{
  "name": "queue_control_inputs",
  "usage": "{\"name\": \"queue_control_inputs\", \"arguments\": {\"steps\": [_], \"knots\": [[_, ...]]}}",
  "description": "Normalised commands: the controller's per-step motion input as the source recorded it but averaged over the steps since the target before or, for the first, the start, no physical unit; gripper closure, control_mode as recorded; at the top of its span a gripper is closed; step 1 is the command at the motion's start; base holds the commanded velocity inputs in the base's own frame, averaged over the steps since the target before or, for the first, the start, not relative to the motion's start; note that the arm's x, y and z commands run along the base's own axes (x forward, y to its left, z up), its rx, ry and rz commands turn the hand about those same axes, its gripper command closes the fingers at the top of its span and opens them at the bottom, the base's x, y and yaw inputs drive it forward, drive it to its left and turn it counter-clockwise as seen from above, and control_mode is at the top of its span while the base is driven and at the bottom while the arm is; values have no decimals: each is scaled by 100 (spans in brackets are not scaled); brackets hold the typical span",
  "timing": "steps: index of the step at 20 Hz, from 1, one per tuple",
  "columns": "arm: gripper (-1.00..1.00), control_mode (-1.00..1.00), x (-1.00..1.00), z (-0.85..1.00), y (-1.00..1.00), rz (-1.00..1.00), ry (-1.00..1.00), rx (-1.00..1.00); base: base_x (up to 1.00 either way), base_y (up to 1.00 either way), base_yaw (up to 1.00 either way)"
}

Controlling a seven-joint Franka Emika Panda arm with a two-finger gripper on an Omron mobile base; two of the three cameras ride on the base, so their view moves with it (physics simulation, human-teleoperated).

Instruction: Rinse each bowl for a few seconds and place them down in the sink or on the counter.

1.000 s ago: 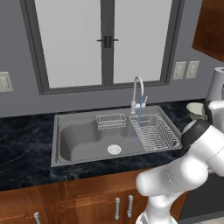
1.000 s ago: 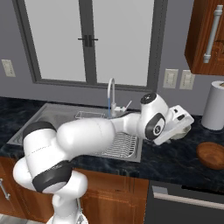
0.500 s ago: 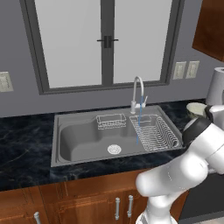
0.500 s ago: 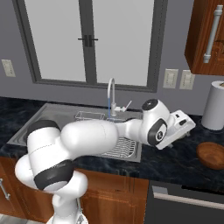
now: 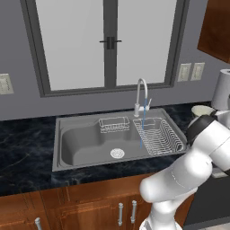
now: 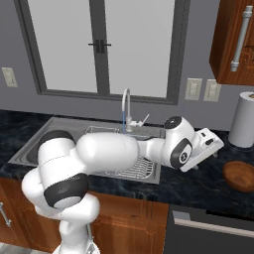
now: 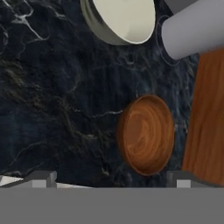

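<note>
The reddish-brown wooden bowl (image 7: 145, 134) stands upright on the black counter (image 7: 52, 87), just ahead of my gripper (image 7: 113, 179) and a little right of its middle. My gripper is open, its two tips wide apart with nothing between them, hovering above the counter right of the sink (image 5: 85, 143). The cream bowl (image 7: 119, 19) lies farther on, beside the paper-towel roll (image 7: 197, 28). In the right base view the wooden bowl (image 6: 239, 176) sits right of my hand. In the left base view the cream bowl (image 5: 202, 110) shows behind my arm.
A thin stream of water runs from the curved faucet (image 5: 141, 94) into the sink, over the wire rack (image 5: 159, 137). A small wire caddy (image 5: 113, 124) hangs at the basin's back. A brown wooden cabinet side (image 7: 205, 118) stands close beside the wooden bowl.
My arm has sunk a little toward the counter right of the sink. The gripper stayed open and both bowls kept their places.
</note>
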Motion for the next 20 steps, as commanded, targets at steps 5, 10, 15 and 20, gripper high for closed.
{"name": "queue_control_inputs", "arguments": {"steps": [5, 10, 15, 20], "knots": [[-100, -100, 6, -7, -6, 2, -5, 1, 0, 0, 0], [-100, -100, 0, -21, -19, 0, -1, 3, 0, 0, 0], [-100, -100, 0, -25, -24, 0, 0, 1, 0, 0, 0], [-100, -100, 0, -12, -17, 0, 0, 0, 0, 0, 0]]}}
